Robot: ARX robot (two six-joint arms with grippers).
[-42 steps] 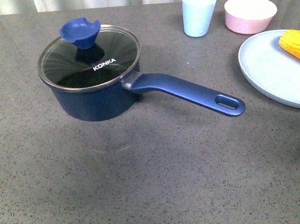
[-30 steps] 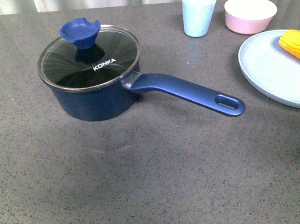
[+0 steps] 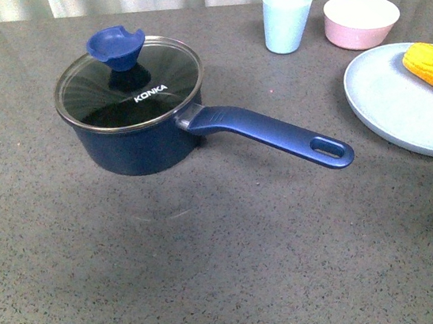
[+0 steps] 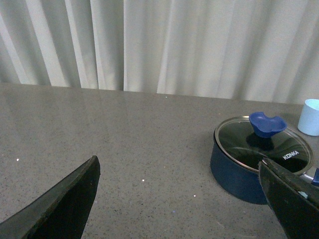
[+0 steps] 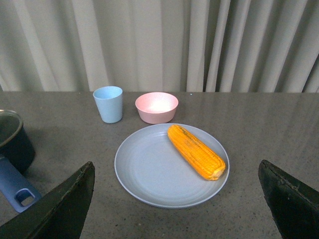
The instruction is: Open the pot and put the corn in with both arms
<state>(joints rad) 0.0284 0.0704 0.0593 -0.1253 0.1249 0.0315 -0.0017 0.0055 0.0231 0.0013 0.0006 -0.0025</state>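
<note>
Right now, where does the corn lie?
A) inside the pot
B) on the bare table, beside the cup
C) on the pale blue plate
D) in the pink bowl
C: the corn lies across the plate, and the pot is closed by its glass lid.
</note>
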